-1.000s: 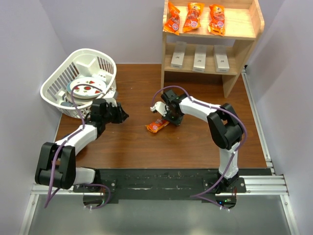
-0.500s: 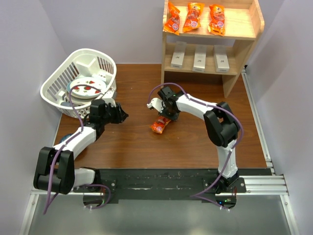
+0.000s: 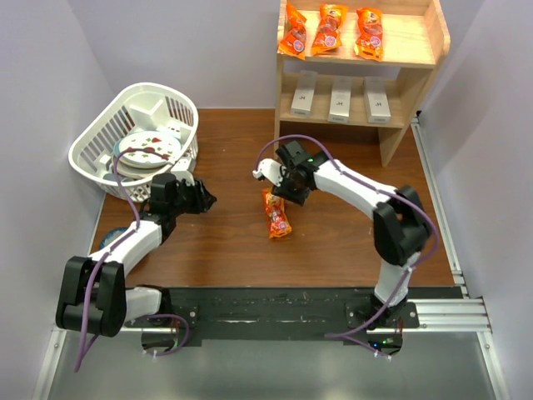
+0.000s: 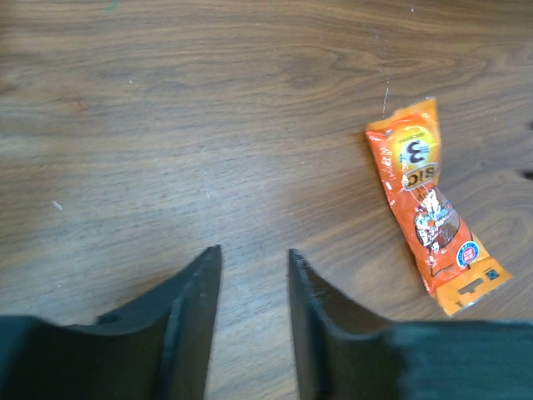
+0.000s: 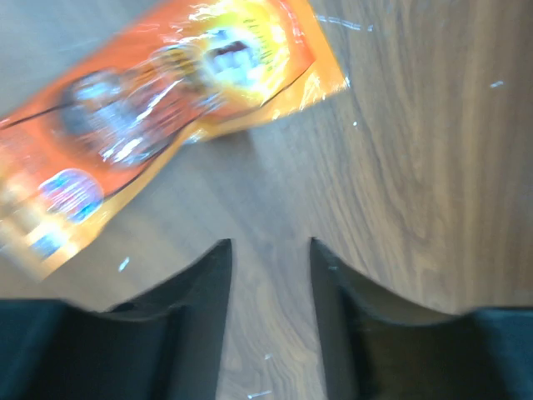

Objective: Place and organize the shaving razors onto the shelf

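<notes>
Three white boxes [image 3: 340,102] stand in a row on the lower level of the wooden shelf [image 3: 416,50] at the back right. My right gripper [image 3: 289,193] is open and empty just above the table, beside the top end of an orange razor packet [image 3: 276,214] [image 5: 166,71]. My left gripper [image 3: 206,198] is open and empty over bare table at the left; the same packet lies off to its right in the left wrist view [image 4: 433,204].
Three orange razor packets [image 3: 331,30] lie on the shelf's top level. A white slatted basket [image 3: 100,142] holding plates stands at the back left, close behind my left arm. Walls close in the left, right and back sides.
My right gripper moved slightly back toward the shelf. The orange packet on the table turned from lying across to lying lengthwise and slid a little nearer. The left arm barely moved.
</notes>
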Action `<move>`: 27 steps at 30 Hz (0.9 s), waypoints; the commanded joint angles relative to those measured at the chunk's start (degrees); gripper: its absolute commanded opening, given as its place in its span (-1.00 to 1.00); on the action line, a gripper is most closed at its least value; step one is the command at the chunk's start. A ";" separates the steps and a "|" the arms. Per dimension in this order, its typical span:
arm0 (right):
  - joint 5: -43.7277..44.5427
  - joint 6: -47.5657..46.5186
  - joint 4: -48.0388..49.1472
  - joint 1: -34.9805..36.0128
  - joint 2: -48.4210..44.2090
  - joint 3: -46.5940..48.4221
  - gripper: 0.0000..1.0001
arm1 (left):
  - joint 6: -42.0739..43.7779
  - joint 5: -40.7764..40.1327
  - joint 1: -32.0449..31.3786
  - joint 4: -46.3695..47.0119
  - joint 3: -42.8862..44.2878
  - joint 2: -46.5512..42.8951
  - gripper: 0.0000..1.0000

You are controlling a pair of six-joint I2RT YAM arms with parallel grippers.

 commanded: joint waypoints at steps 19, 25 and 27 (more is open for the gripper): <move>-22.32 -22.28 36.57 5.85 -36.96 -45.07 0.22 | -0.03 -0.42 1.61 2.83 -0.75 -2.58 -0.01; -19.25 -21.92 43.50 8.40 -34.58 -47.97 0.22 | 0.06 -0.42 3.11 3.09 -1.54 -2.93 0.00; -19.07 -22.80 45.10 8.84 -33.09 -48.06 0.21 | 0.06 -0.42 3.46 3.35 -1.89 -2.84 0.01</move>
